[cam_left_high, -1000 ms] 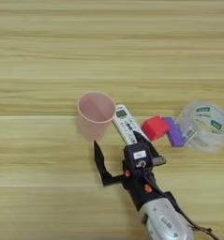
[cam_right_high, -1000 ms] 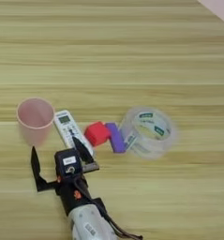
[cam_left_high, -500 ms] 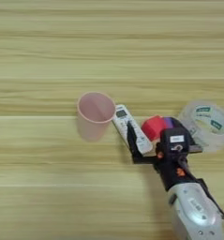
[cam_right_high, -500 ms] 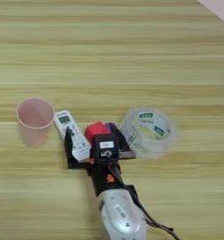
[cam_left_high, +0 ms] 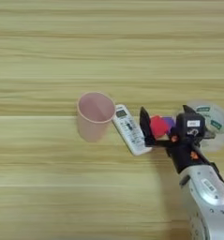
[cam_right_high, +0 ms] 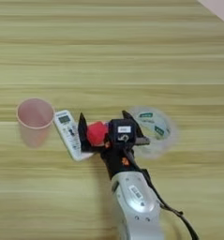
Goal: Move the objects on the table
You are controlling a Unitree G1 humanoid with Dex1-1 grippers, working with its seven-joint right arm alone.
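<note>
A pale pink cup (cam_left_high: 95, 115) stands upright left of centre on the table (cam_left_high: 108, 51). Just right of it lies a slim white remote (cam_left_high: 129, 131), angled. A small red cube (cam_left_high: 159, 126) sits right of the remote, with a purple bar (cam_left_high: 169, 123) touching its right side. My right gripper (cam_left_high: 164, 117) is open and reaches in from the bottom right. One black finger (cam_left_high: 144, 125) stands between remote and cube. The other finger (cam_right_high: 128, 115) is on the far side, by the tape roll. The cube (cam_right_high: 97, 132) lies between the fingers.
A clear tape roll (cam_left_high: 212, 124) lies flat just right of the gripper, partly hidden by it. My silver forearm (cam_right_high: 134, 201) covers the table's lower right. Bare wood stretches across the far half and the left side.
My gripper has swung right from beside the cup and over the remote to the red cube, which now sits between its fingers. Cup, remote and tape roll have not moved.
</note>
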